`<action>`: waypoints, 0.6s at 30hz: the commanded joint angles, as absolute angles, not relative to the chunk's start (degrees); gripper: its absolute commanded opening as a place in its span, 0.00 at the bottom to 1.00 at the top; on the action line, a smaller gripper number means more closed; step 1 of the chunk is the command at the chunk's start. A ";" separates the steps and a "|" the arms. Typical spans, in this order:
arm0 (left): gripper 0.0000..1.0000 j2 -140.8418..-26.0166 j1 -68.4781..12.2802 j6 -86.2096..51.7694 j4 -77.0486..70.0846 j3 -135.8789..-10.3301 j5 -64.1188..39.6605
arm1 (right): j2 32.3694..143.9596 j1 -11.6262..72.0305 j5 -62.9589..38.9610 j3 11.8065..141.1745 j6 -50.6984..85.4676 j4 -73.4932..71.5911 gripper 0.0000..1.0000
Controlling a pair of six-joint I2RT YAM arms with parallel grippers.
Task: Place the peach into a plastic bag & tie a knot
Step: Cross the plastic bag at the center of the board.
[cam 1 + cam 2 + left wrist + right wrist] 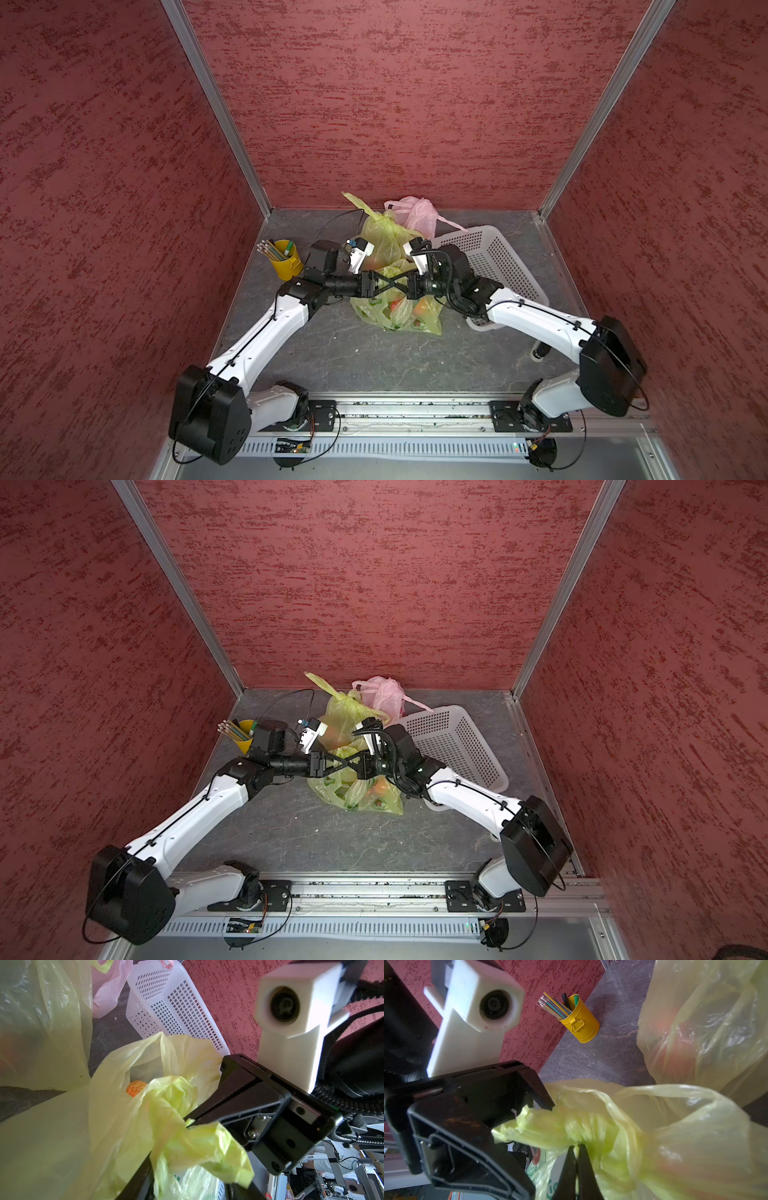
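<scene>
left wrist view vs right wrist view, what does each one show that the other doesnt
Only left wrist: white basket, pink bag, an orange fruit inside the open yellow-green bag.
Only right wrist: yellow pencil cup, and the left gripper seen from the front, fingers apart around the bag's loose end.
Both: the yellow-green bag, the right gripper with fingers shut on its twisted neck, a second filled yellow-green bag, the grey table, the red wall.
</scene>
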State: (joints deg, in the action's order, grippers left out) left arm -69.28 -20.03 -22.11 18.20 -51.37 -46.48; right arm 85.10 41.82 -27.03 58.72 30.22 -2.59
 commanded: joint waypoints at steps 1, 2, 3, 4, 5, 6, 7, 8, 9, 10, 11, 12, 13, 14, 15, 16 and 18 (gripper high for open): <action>0.48 -69.86 -20.13 -25.38 14.43 -52.44 -47.72 | 84.45 41.75 -29.09 58.65 31.38 -5.98 0.00; 0.47 -70.03 -20.04 -26.14 13.68 -52.55 -47.72 | 84.31 41.83 -29.30 58.41 31.35 -6.14 0.00; 0.46 -70.20 -19.92 -26.93 12.79 -52.51 -48.02 | 84.22 41.83 -29.63 58.20 31.21 -6.30 0.00; 0.45 -70.29 -19.86 -27.91 11.70 -52.47 -48.24 | 84.12 41.90 -29.64 57.98 31.12 -6.17 0.00; 0.44 -70.39 -19.85 -28.57 11.14 -52.49 -48.36 | 84.03 41.92 -29.70 57.80 31.07 -6.21 0.00; 0.43 -70.56 -19.78 -29.02 10.84 -52.62 -48.64 | 83.94 42.05 -29.94 57.67 30.94 -6.24 0.00; 0.42 -70.73 -19.73 -29.49 10.68 -52.80 -48.76 | 83.85 42.01 -29.97 57.57 30.75 -6.23 0.00; 0.41 -70.90 -19.64 -29.92 10.63 -52.99 -48.94 | 83.87 42.06 -30.22 57.57 30.61 -6.15 0.00; 0.40 -71.06 -19.58 -30.50 10.14 -53.11 -49.52 | 83.85 42.10 -30.47 57.64 30.34 -5.94 0.00; 0.39 -71.02 -19.45 -31.05 9.85 -53.17 -49.59 | 83.85 42.14 -30.54 57.70 30.11 -5.78 0.00; 0.38 -71.02 -19.32 -31.39 9.88 -53.31 -49.49 | 83.85 42.18 -30.74 57.81 29.91 -5.62 0.00; 0.36 -70.96 -19.15 -31.79 9.92 -53.48 -49.46 | 83.85 42.14 -30.99 57.92 29.64 -5.41 0.00; 0.35 -71.01 -18.95 -31.93 10.39 -53.76 -49.33 | 83.86 42.34 -31.41 58.05 29.35 -5.23 0.00; 0.34 -71.09 -18.86 -31.86 10.95 -54.02 -49.14 | 83.85 42.45 -31.68 58.18 29.13 -5.13 0.00; 0.34 -71.23 -18.81 -31.67 11.74 -54.43 -48.98 | 83.76 42.58 -31.91 58.35 28.81 -4.95 0.00; 0.34 -71.43 -18.88 -31.41 12.43 -54.72 -48.91 | 83.76 42.69 -32.30 58.51 28.59 -4.88 0.00; 0.34 -71.85 -18.86 -30.94 13.76 -55.27 -48.74 | 83.68 42.97 -32.93 58.87 28.17 -4.51 0.00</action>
